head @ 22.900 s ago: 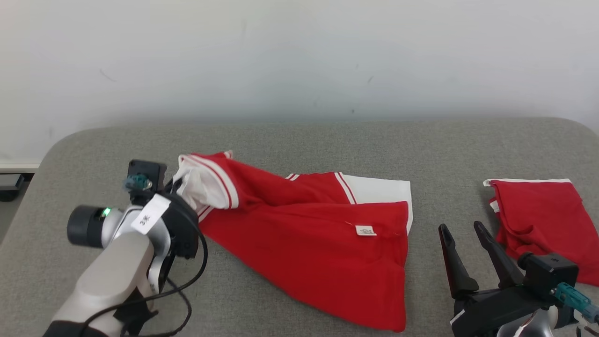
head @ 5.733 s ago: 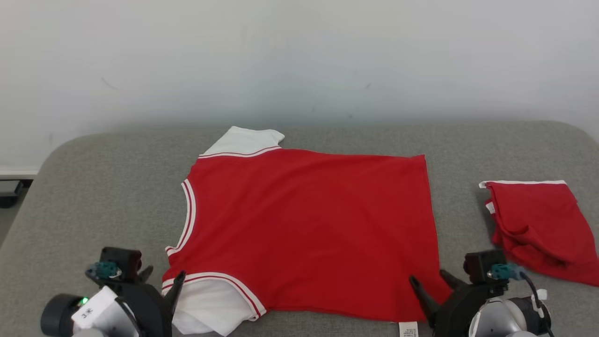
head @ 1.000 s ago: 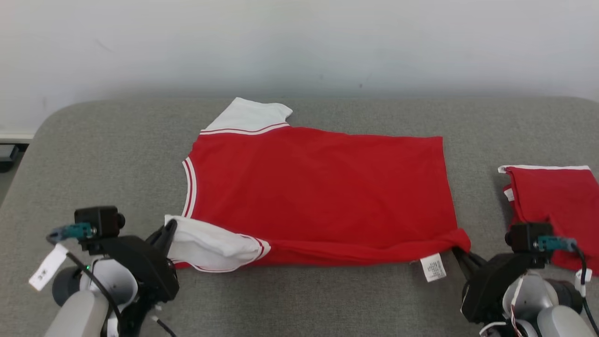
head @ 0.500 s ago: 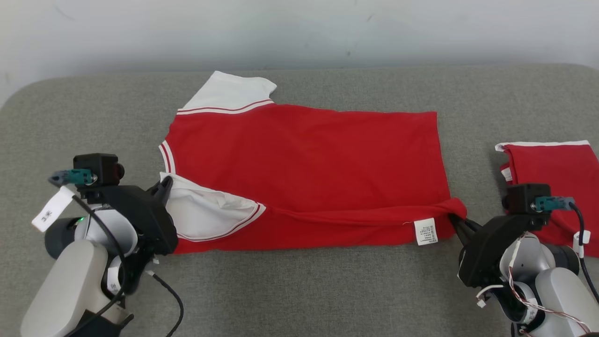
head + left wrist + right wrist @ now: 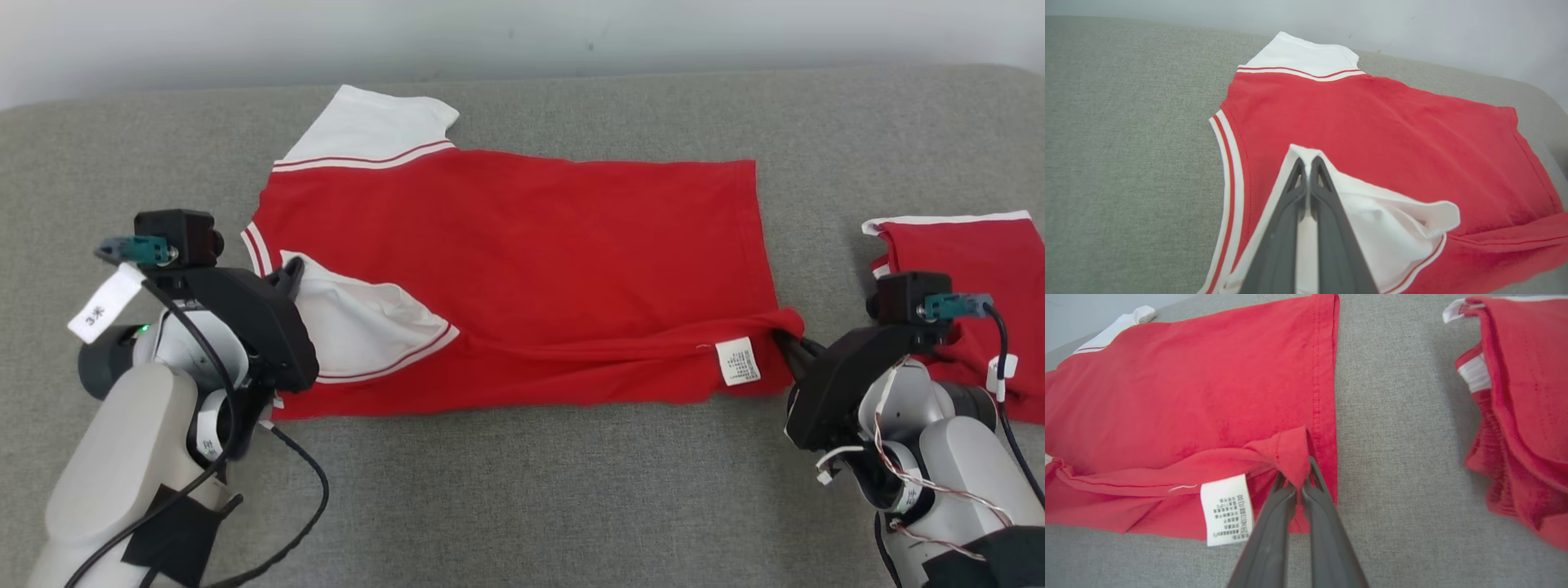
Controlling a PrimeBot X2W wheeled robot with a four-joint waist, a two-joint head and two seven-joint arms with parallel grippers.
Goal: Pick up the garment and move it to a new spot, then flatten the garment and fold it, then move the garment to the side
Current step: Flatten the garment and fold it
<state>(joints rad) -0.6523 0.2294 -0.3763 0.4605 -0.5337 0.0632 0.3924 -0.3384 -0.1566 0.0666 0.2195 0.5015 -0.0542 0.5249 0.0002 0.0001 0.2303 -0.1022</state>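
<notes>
Your left hand (image 5: 290, 273) is clenched on the white sleeve (image 5: 359, 318), at 8 o'clock of the red garment (image 5: 531, 237), which lies spread on the grey surface (image 5: 522, 490). Your right hand (image 5: 788, 341) pinches the hem corner (image 5: 785, 320) at 4 o'clock. A second red garment (image 5: 971, 261) lies apart at 3 o'clock.

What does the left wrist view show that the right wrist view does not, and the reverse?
Left wrist view: the left hand shut on the near white sleeve, and the striped neckline. Right wrist view: the right hand shut on a red hem corner, a white label, and a second red garment. Both: the red shirt, its far white sleeve, the grey surface.
</notes>
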